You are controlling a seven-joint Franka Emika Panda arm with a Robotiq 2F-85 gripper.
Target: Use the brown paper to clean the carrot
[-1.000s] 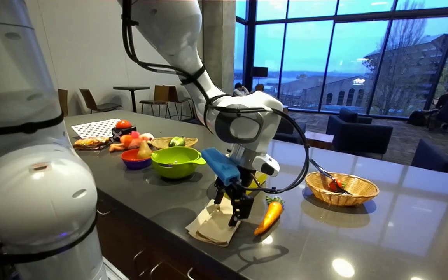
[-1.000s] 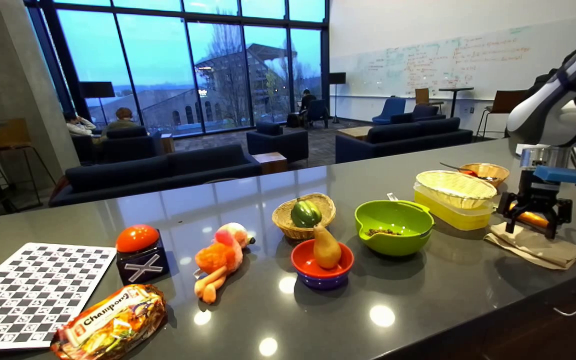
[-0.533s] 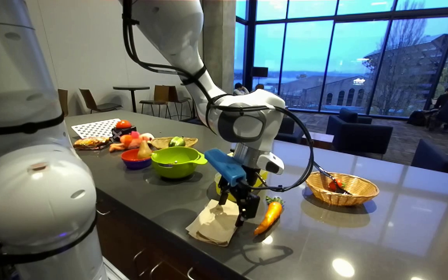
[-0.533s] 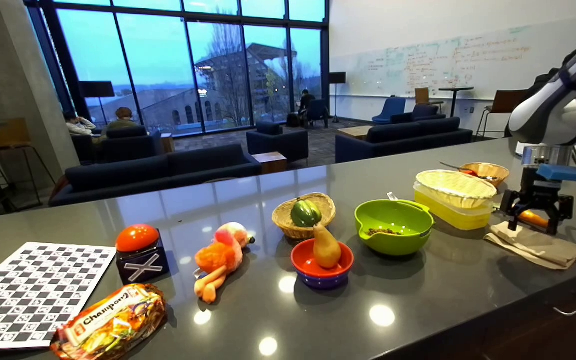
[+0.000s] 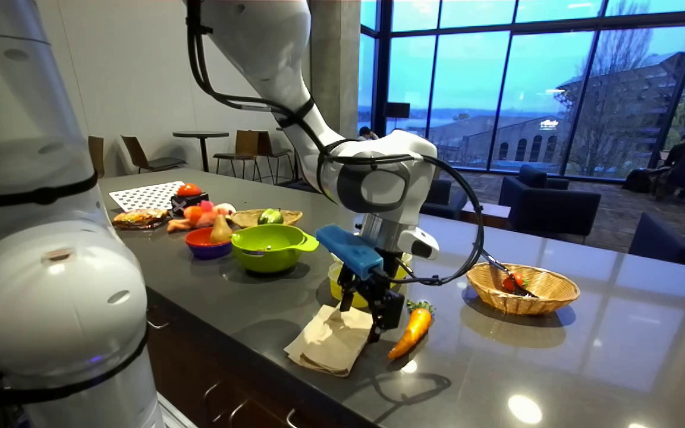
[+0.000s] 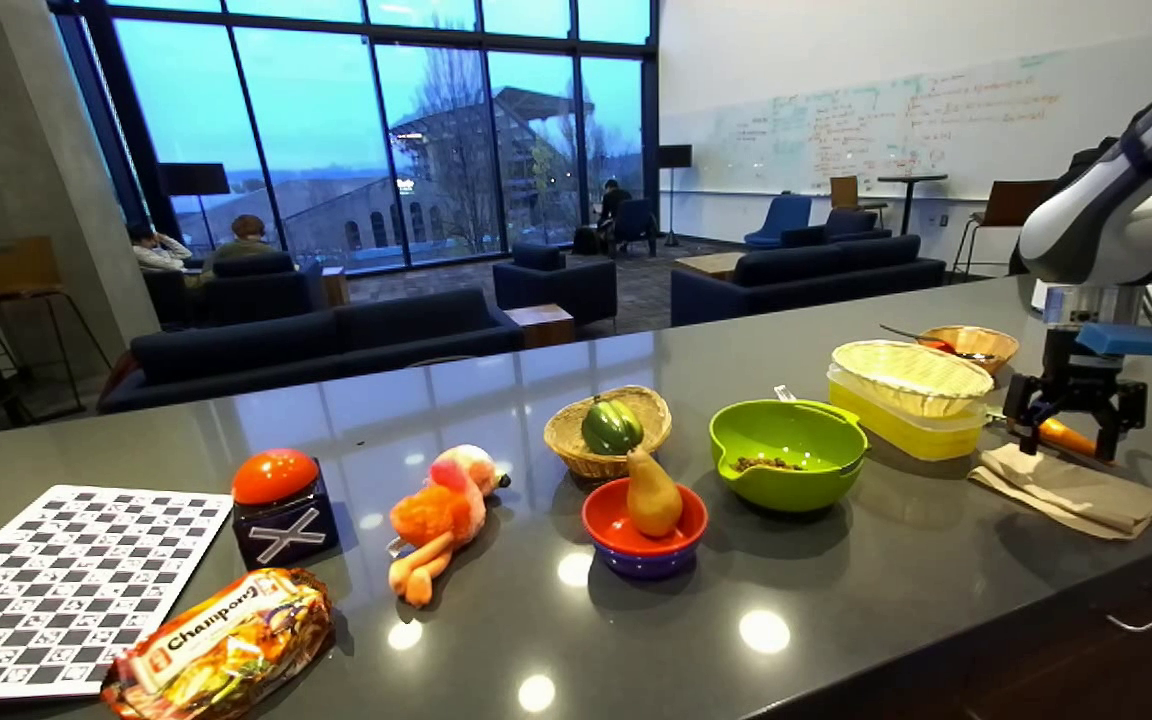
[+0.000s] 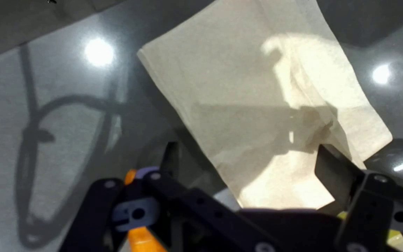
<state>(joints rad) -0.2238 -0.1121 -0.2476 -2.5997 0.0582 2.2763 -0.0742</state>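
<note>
The paper (image 7: 219,80), beside the carrot (image 5: 415,329), is cut off in the wrist view. In an exterior view the carrot is partly covered by the gripper (image 6: 1067,452), whose jaws are spread apart.

1. In an exterior view you can read "Champong" in dark letters across the packet (image 6: 221,650), which lies toward the far end edge of the desk (image 5: 461,380), just beside the checkered board (image 6: 76,590).
2. On a face of the black box (image 6: 286,530) under the red button (image 6: 276,476), toward that same end edge, you see a large pale-rimmed "X".
3. The checkered board's white squares carry small black marks, too fine for you to read.
4. Past the desk's long edge, the whiteboard (image 6: 886,120) shows you red and green handwriting, too small to make out.
5. Outside, a lit white sign (image 5: 549,124) stands on the building (image 5: 473,139); its letters are too blurred for you.
</note>
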